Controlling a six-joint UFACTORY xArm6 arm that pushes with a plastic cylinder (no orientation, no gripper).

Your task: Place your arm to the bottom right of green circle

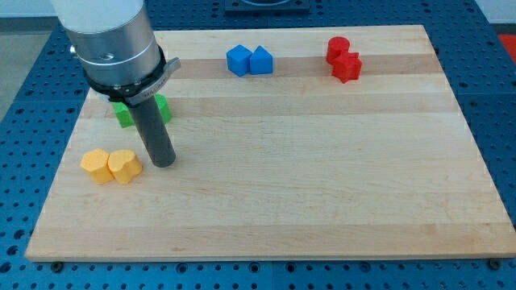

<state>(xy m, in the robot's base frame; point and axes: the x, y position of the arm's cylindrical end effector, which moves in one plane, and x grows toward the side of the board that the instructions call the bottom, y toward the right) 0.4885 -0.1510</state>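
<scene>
Pale wood makes up the board (pixel 322 161), its grain running left to right, and it lies on a blue perforated bench (pixel 500 105); no brand, label or writing can be read anywhere. My tip (pixel 163 161) rests on the board at the view's left, just right of the two orange blocks (pixel 110 166) and below the green blocks (pixel 125 113), which the arm's grey body (pixel 109 40) largely hides, so I cannot pick out the green circle. Two blue blocks (pixel 249 60) touch at the view's top centre with two red blocks (pixel 343 60) to their right, and the rod carries no jaws and holds nothing.
</scene>
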